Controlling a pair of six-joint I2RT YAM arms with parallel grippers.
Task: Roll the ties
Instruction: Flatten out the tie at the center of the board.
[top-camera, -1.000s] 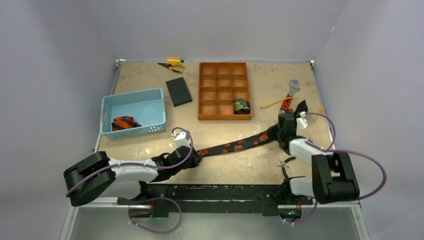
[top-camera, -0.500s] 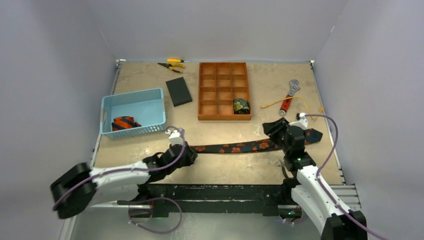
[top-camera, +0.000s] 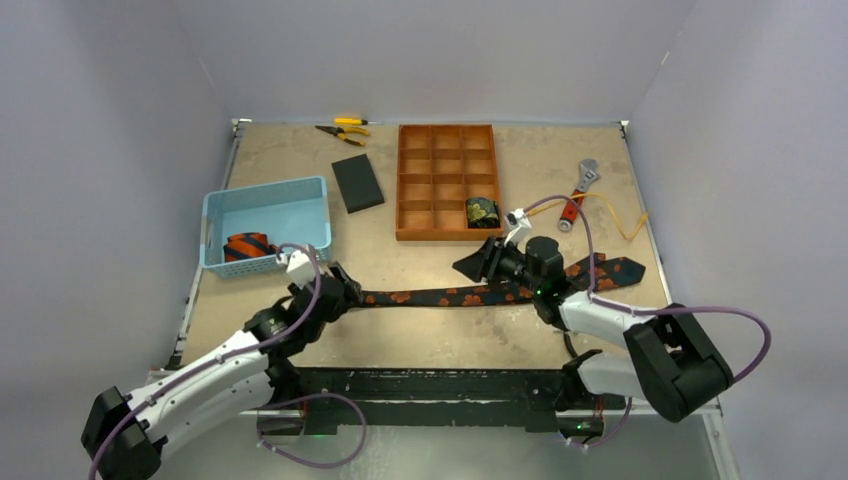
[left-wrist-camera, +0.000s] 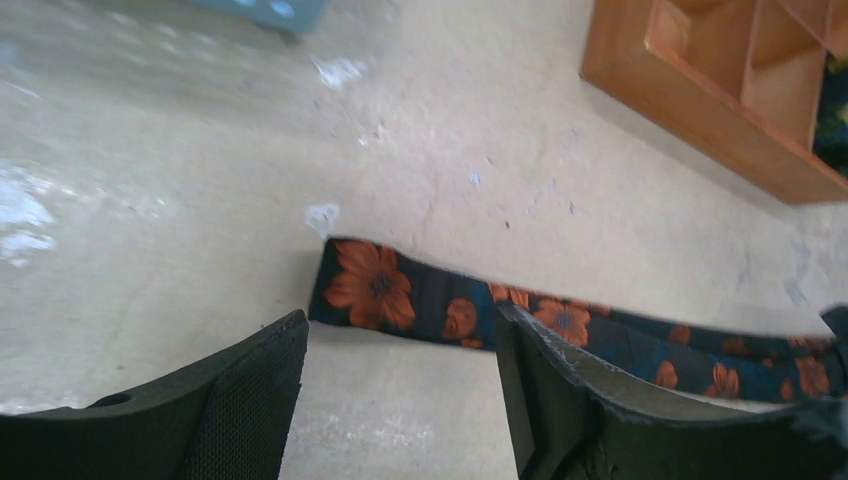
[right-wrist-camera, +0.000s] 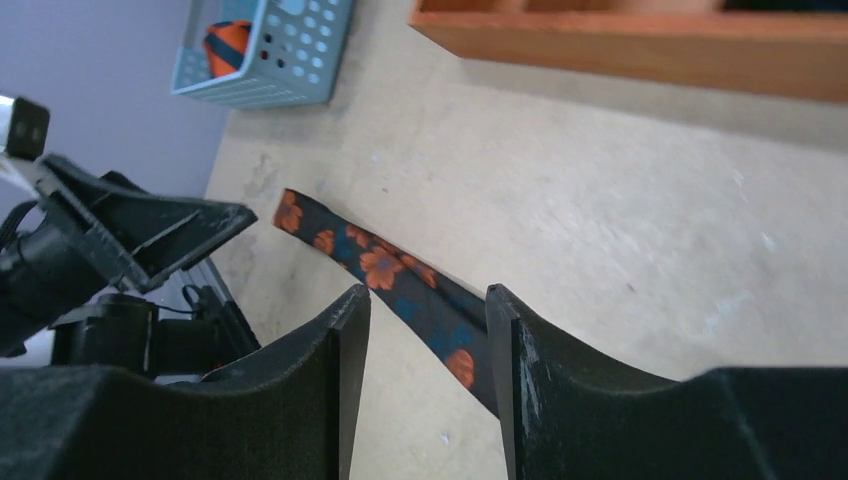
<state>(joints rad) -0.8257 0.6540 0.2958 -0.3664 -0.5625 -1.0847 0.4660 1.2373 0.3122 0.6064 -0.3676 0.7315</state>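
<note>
The tan table (top-camera: 560, 150) carries a wooden compartment tray (top-camera: 448, 236) at the back centre and a blue basket (top-camera: 262, 188) to its left. The tie with orange flowers (top-camera: 450, 296) lies flat and stretched out across the near part of the table, its wide end to the right. The left gripper (left-wrist-camera: 400, 340) hangs over the folded end with its fingers apart, gripping nothing. The right gripper (right-wrist-camera: 425, 305) is above the middle of the tie, jaws apart, and the fabric runs beneath the gap. A black pad (top-camera: 357, 183) lies between basket and tray. The striped tie (top-camera: 248, 246) sits bundled in the basket's near corner. The rolled green-gold tie (top-camera: 482, 212) fills the tray's near right compartment.
</note>
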